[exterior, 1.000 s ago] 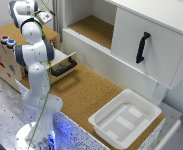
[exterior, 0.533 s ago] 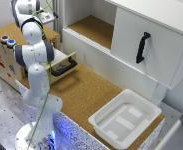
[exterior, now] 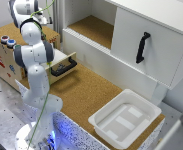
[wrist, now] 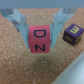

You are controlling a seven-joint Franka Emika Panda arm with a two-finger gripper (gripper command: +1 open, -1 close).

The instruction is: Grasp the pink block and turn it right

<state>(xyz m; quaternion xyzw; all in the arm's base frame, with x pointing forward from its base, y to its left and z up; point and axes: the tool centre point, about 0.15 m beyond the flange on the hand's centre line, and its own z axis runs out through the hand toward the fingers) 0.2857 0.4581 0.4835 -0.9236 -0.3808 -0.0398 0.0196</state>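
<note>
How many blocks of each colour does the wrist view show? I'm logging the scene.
Pink block: 1
Purple block: 1
Total: 2

Colours and markings on the cork bench
A pink block (wrist: 40, 39) marked with black letters is held in the gripper, and a purple block (wrist: 72, 33) bearing a yellow 3 is seen on speckled tan cork (exterior: 86, 90); a white tray (exterior: 125, 119) and black handle (exterior: 141, 47) are shown

A white cabinet (exterior: 141, 45) with a black handle (exterior: 142, 46) stands over a cork-covered surface (exterior: 88, 92).
</note>
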